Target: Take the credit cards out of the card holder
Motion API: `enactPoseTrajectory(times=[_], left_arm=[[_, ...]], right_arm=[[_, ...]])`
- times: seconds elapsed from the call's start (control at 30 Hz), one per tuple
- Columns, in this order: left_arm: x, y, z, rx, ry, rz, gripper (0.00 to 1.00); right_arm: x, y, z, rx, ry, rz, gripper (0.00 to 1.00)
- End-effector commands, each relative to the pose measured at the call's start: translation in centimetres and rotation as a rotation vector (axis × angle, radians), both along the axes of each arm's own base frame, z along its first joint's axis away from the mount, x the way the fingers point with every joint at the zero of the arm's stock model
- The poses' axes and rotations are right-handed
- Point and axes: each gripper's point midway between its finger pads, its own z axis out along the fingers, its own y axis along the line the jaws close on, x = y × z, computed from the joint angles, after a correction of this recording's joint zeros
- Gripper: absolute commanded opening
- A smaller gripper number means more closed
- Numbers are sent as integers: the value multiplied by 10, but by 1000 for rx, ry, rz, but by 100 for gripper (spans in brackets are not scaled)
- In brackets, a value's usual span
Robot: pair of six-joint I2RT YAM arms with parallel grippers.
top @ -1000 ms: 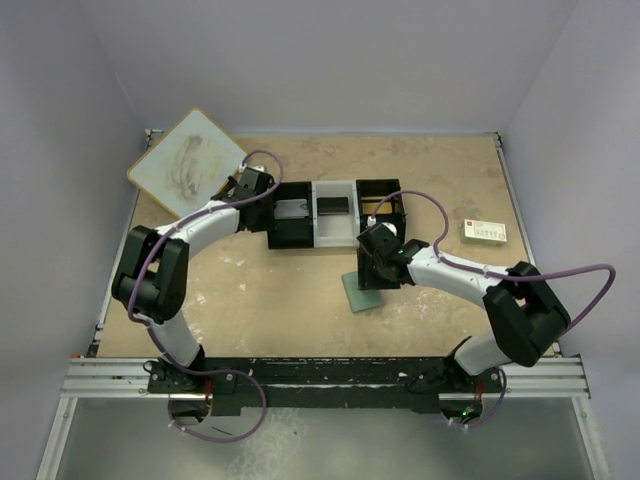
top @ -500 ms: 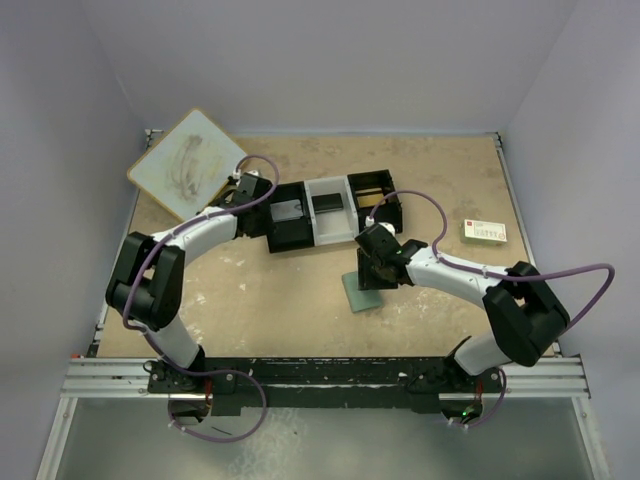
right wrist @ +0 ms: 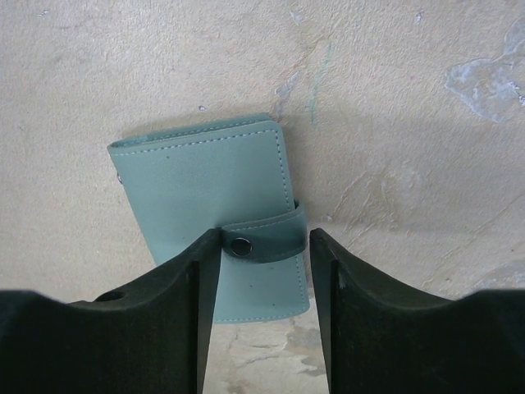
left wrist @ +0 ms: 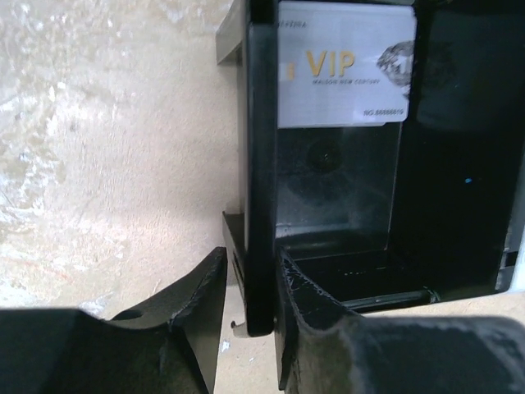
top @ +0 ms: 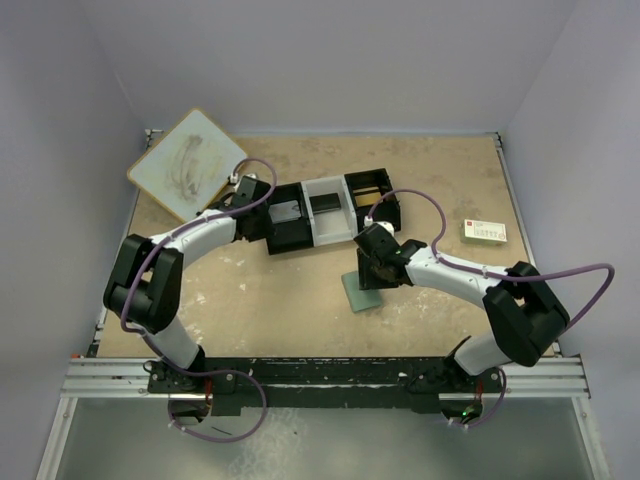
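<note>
The grey-green card holder (right wrist: 209, 193) lies folded shut on the table, its clasp tab (right wrist: 262, 240) snapped. It also shows in the top view (top: 363, 295). My right gripper (right wrist: 264, 267) is open and hangs just above it, its fingers on either side of the tab; it shows in the top view (top: 373, 268). My left gripper (left wrist: 253, 264) is shut on the left wall of the black-and-white tray (left wrist: 261, 164), also seen from above (top: 263, 222). A pale grey card marked VIP (left wrist: 344, 66) lies in that tray's left compartment (top: 289, 211). An orange-gold card shows in its right compartment.
The three-compartment tray (top: 332, 236) lies tilted across the middle of the table, with a dark card in its middle compartment (top: 328, 205). A white box with red and green print (top: 484, 232) lies at the right. A pale square board (top: 187, 163) sits at the back left corner.
My left gripper has turned the tray by its left wall, so the tray now lies at a slant with its right end farther back. The right gripper has hardly moved.
</note>
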Motion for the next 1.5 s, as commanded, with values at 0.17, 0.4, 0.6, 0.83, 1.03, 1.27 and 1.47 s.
enactPoseTrajectory(times=[0.17, 0.4, 0.6, 0.83, 1.03, 1.27, 1.47], left_arm=[[-6, 8, 8, 46, 11, -20, 50], [-3, 9, 42, 26, -72, -16, 59], [-23, 15, 69, -23, -137, -4, 60], [-77, -11, 70, -203, -178, -109, 58], [-121, -44, 61, -281, -190, -162, 58], [-157, -68, 42, -333, -176, -184, 58], [-177, -89, 15, -383, -128, -196, 58]], right_arm=[[9, -2, 5, -50, -26, 9, 45], [7, 9, 3, -5, -12, 18, 27], [-8, 28, 0, 95, 18, -9, 16], [-26, 57, 0, 166, 29, 9, 9], [-42, 101, 10, 333, 38, 56, 2], [-59, 134, 16, 506, 72, 76, 2], [-61, 144, 21, 599, 74, 74, 1]])
